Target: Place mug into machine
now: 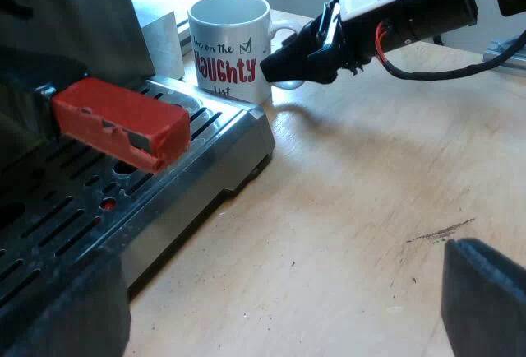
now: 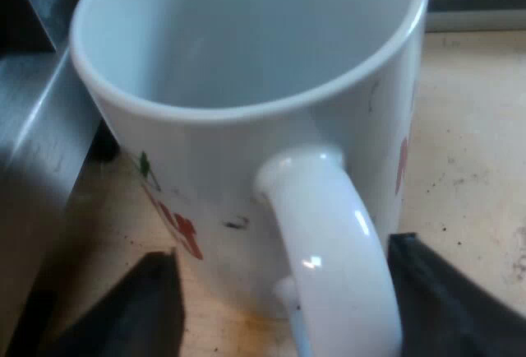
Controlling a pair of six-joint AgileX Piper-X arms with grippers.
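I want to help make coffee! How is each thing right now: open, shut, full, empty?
mug: upright, empty, on the table beside the machine.
holder handle: locked into the machine's front.
right pincer: open around the mug's handle.
left pincer: open, holding nothing.

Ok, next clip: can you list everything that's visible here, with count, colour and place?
mug: one, white with red and black lettering, empty, standing on the table at the corner of the machine's tray.
coffee machine: one, silver, with a slotted tray next to the mug.
handle: one, dark with a red end, sticking out over the tray.
table: one, light wood, with a dark scuff on it.
right gripper: one, black, fingers open on either side of the mug's handle.
left gripper: one, black, fingers open over the table by the tray's edge, holding nothing.
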